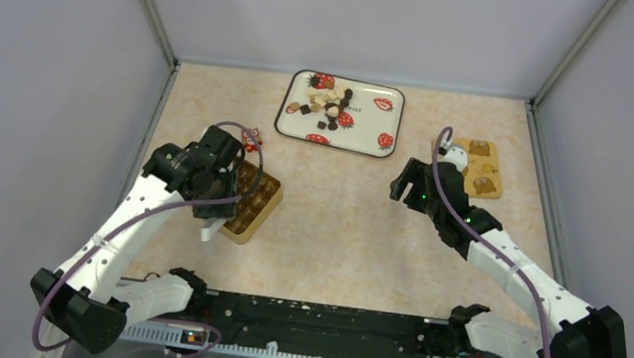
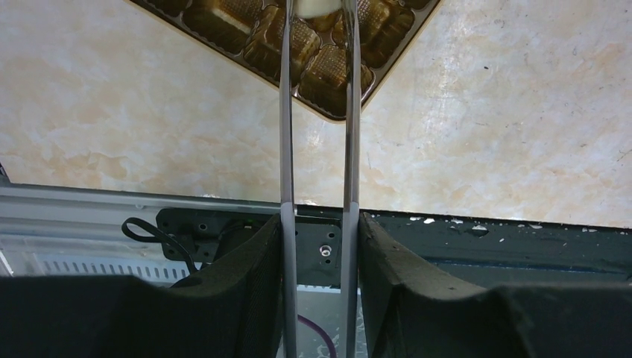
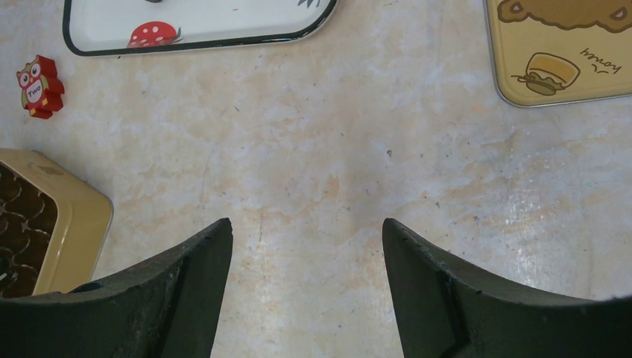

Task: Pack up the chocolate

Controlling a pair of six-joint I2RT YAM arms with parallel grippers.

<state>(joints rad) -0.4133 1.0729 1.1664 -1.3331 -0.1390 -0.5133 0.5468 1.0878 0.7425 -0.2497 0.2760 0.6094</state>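
Observation:
The chocolate (image 1: 327, 106) lies as a pile of small dark, light brown and cream pieces on the strawberry-print tray (image 1: 392, 120) at the back. My left gripper (image 1: 220, 199) (image 2: 320, 224) is shut on a pair of thin metal tongs (image 2: 286, 149), over the gold compartment box (image 1: 259, 204) (image 2: 246, 30). A cream piece (image 2: 317, 7) sits between the tong tips, just above the box's cells. My right gripper (image 1: 405, 186) (image 3: 307, 227) hangs open over bare table, with nothing between its fingers.
The yellow bear-print lid (image 1: 481, 168) (image 3: 559, 52) lies at the right, beside my right gripper. A small red owl figure (image 1: 252, 140) (image 3: 41, 86) stands behind the box. The tray's rim (image 3: 194, 46) shows ahead of the right gripper. Side walls enclose the table.

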